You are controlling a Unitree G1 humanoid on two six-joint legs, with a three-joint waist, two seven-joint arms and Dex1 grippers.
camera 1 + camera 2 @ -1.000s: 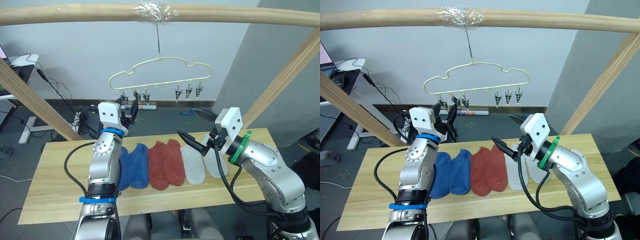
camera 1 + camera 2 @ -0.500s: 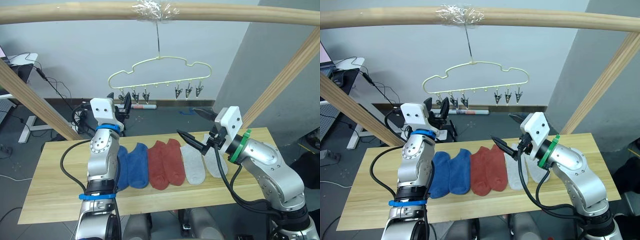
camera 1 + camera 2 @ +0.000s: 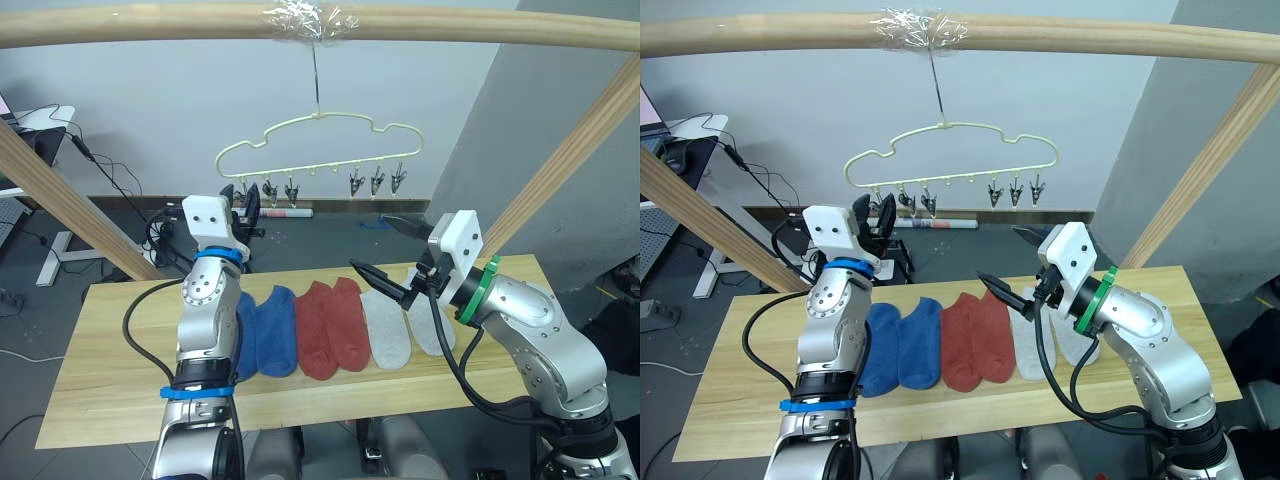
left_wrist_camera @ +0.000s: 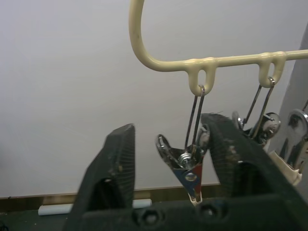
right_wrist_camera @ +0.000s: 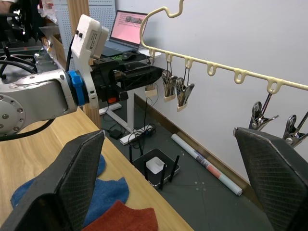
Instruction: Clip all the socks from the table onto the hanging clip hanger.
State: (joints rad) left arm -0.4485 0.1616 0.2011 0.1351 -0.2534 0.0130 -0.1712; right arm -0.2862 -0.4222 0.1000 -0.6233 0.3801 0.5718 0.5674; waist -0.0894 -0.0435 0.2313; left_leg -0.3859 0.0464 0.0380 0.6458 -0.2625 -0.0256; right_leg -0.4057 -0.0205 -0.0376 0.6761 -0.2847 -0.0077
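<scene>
Socks [image 3: 330,325] all six flat in a row on table [image 3: 100,370], centre of frame; hanger [image 3: 320,150] above, upper middle. Left claw [image 4: 166,154] half open, straddling end clip [image 4: 185,166]: best squeezed squarely on its handles. Right claw [image 3: 385,255] wide, empty. Clip jaws partly hidden behind fingers [image 4: 115,163].
</scene>
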